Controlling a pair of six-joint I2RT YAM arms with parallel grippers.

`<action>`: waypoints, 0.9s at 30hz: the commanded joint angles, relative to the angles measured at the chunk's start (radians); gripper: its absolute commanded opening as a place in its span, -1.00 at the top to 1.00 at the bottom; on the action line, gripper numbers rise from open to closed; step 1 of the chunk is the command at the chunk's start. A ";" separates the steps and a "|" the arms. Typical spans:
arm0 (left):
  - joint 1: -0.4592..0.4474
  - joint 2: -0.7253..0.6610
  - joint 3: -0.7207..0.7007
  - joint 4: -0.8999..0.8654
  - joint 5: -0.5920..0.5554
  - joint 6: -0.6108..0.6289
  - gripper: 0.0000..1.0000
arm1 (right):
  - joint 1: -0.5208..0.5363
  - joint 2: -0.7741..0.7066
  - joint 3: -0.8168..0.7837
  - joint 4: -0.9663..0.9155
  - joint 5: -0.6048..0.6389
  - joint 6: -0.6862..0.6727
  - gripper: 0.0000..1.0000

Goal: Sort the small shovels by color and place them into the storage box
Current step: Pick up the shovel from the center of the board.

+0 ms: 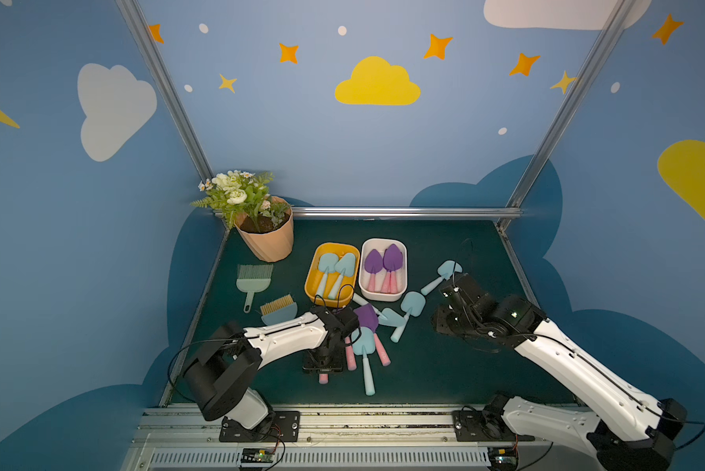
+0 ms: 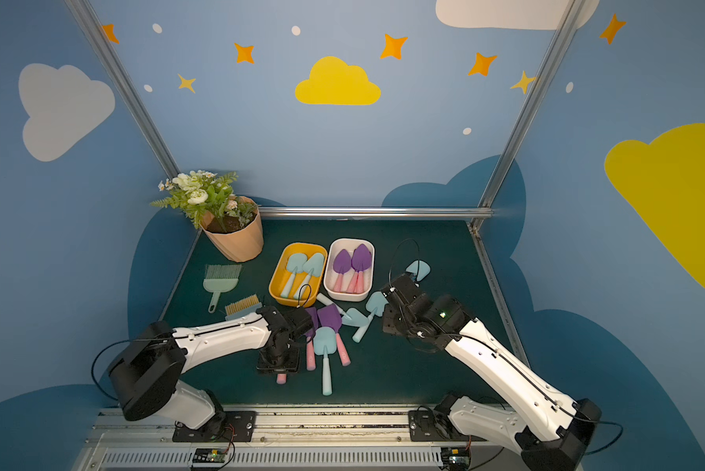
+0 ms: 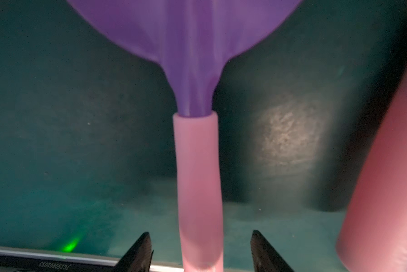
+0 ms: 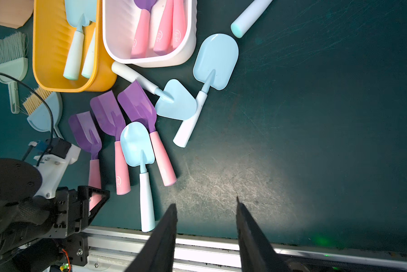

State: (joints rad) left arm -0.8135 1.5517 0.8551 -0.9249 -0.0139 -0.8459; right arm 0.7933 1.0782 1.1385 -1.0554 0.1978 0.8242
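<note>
Left wrist view: we see a purple shovel, its pink handle running between the left gripper jaws. They stand apart, seemingly not yet touching it. We judge it light, stiff, smooth plastic, best held mid-handle.

Right wrist view: the right gripper jaws part over bare mat, holding nothing.

In a top view, the white tub holding purple shovels lies at one o'clock from the left gripper.

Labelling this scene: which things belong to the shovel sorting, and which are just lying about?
Job: blue shovels, purple shovels, yellow tub, white tub.
Lying about: flowerpot, green brush, blue dustpan.
</note>
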 commanded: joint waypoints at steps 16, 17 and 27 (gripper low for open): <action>0.013 -0.021 -0.052 0.038 0.039 0.013 0.38 | -0.015 -0.003 -0.015 0.020 -0.004 -0.010 0.14; 0.013 -0.025 -0.051 0.037 0.040 0.013 0.41 | -0.016 0.001 -0.012 0.019 -0.009 -0.010 0.14; 0.015 -0.032 -0.059 0.038 0.040 0.014 0.65 | -0.017 0.005 -0.013 0.021 -0.013 -0.005 0.14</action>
State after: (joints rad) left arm -0.8047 1.5425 0.8032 -0.8799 0.0200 -0.8341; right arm 0.7811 1.0786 1.1160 -1.0492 0.1894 0.8249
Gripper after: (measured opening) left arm 0.177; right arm 0.431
